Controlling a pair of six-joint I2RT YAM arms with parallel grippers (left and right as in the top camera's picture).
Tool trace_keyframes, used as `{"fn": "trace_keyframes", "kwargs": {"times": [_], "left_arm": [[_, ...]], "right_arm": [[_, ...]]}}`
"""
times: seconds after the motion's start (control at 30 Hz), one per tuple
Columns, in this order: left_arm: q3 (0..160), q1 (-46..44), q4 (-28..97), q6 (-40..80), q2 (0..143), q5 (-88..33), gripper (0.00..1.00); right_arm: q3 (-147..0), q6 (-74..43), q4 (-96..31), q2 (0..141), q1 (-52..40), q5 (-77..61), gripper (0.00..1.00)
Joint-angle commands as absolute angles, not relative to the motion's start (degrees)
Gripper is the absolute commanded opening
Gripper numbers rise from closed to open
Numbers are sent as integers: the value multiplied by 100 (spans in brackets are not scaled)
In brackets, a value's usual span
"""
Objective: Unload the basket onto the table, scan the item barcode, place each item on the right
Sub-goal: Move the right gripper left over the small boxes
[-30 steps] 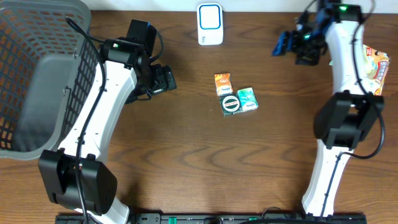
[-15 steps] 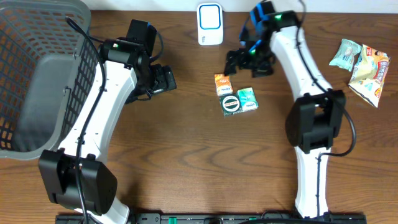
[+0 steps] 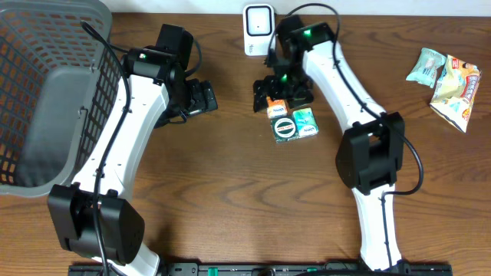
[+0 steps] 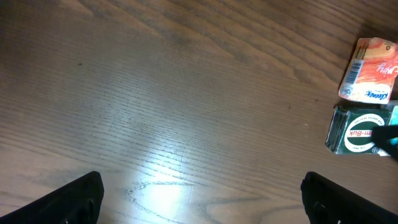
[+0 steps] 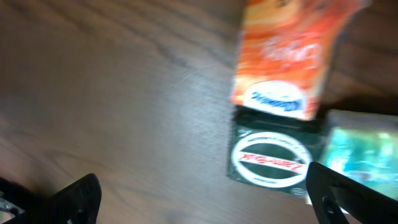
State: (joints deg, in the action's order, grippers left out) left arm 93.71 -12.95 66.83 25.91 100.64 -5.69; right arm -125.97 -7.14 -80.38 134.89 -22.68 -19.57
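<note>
The right tool (image 3: 275, 87), spread wide and empty, hangs just above the orange packet (image 5: 287, 56); the left tool (image 3: 201, 98), likewise spread, sits well left.

Checkout-style lab table: scanner (image 3: 259, 29), basket (image 3: 55, 9).

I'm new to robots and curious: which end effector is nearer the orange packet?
Right. The right end effector hovers open over the orange packet; the left end effector sits well off to the packet's left.
</note>
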Motion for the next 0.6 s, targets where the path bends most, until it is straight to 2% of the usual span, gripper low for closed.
{"fn": "trace_keyframes", "kwargs": {"times": [0.0,0.33,0.57], "left_arm": [[9343,-1284,6698,2663,10086,-556,100],[9343,-1284,6698,2663,10086,-556,100],[9343,-1284,6698,2663,10086,-556,100]], "right_arm": [[-12575,-676,-8053,13277,-2453,-1962,99],[-12575,-674,-7629,13277,-2523,-1918,99],[-12575,-674,-7924,13277,-2517,-582,99]]}}
